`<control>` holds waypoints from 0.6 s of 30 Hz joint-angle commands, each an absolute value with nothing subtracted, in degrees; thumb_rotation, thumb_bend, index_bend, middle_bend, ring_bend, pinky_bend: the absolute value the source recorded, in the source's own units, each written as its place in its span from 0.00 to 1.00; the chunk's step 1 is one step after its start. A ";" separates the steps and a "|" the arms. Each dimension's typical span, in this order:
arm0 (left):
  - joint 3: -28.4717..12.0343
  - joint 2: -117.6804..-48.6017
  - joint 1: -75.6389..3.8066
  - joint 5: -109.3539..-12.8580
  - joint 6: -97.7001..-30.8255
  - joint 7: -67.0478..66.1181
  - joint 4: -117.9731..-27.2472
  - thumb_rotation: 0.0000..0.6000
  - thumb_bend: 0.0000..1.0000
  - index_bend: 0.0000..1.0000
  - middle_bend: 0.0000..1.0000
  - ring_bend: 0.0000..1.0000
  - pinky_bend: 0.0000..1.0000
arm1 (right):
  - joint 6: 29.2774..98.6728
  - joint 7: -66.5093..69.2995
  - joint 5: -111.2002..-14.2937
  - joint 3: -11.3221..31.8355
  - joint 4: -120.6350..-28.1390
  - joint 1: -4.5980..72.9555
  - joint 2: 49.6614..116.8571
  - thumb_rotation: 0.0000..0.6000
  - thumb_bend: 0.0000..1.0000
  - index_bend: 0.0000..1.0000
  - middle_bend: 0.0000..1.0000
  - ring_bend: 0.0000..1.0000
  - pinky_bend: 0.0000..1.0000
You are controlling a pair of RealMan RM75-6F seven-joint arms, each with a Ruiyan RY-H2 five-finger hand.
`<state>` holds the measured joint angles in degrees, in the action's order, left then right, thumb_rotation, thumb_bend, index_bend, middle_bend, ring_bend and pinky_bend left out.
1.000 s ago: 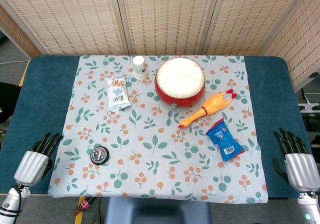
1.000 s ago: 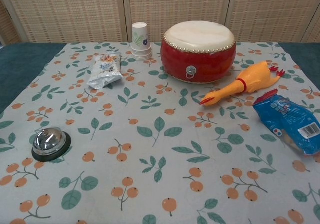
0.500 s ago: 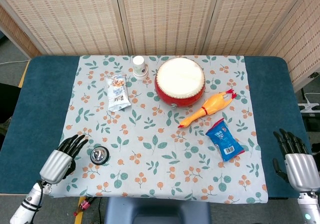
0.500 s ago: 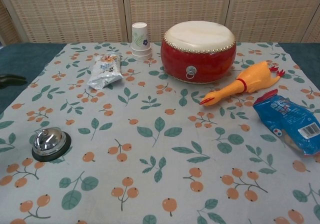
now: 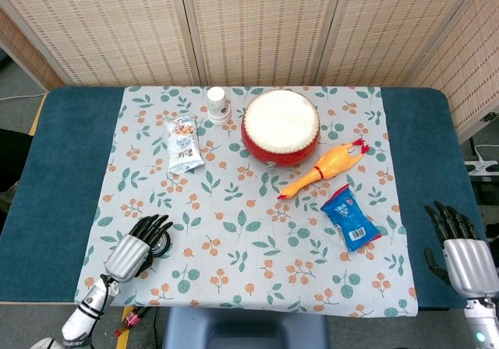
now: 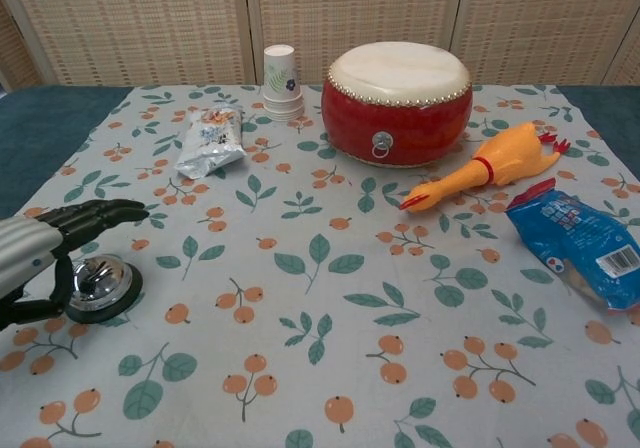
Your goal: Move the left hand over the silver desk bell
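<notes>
bell spot: the silver desk bell [image 6: 97, 283] sits close to the front-left corner of the bench [image 5: 66, 170], on the leafy cloth, well away from everything else.

left hand: the left hand [image 6: 45, 251] is pretty much on top of it, coming in from the bench's left edge. Fingers [image 6: 105, 211] are spread and reach out past the dome; nothing is held.

the gap that matters: in the chest view the bell peeks out just below and a bit right of the palm. So I'd say it's not quite centred, and a small nudge toward the bench middle should do it. Can't tell if anything is touching the dome.

right hand: the right hand [image 5: 460, 249] is parked way over at the front-right edge, fingers apart and empty. Not the one for this job.
</notes>
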<state>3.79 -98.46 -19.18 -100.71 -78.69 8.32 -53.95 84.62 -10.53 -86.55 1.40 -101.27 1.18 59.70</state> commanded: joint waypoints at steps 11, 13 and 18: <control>6.35 -111.86 -20.05 -98.62 -73.80 21.58 -30.21 1.00 1.00 0.00 0.00 0.00 0.12 | 83.95 -9.94 -86.70 0.94 -101.69 1.36 59.06 1.00 0.43 0.00 0.00 0.00 0.11; 6.22 -111.68 -20.00 -98.73 -75.86 22.00 -29.70 1.00 1.00 0.00 0.00 0.00 0.12 | 83.92 -9.99 -86.63 0.94 -101.65 1.38 59.07 1.00 0.43 0.00 0.00 0.00 0.11; 5.67 -107.01 -20.00 -100.64 -86.25 19.02 -35.15 1.00 1.00 0.00 0.00 0.00 0.12 | 83.68 -9.95 -86.14 1.12 -101.79 1.54 59.03 1.00 0.43 0.00 0.00 0.00 0.11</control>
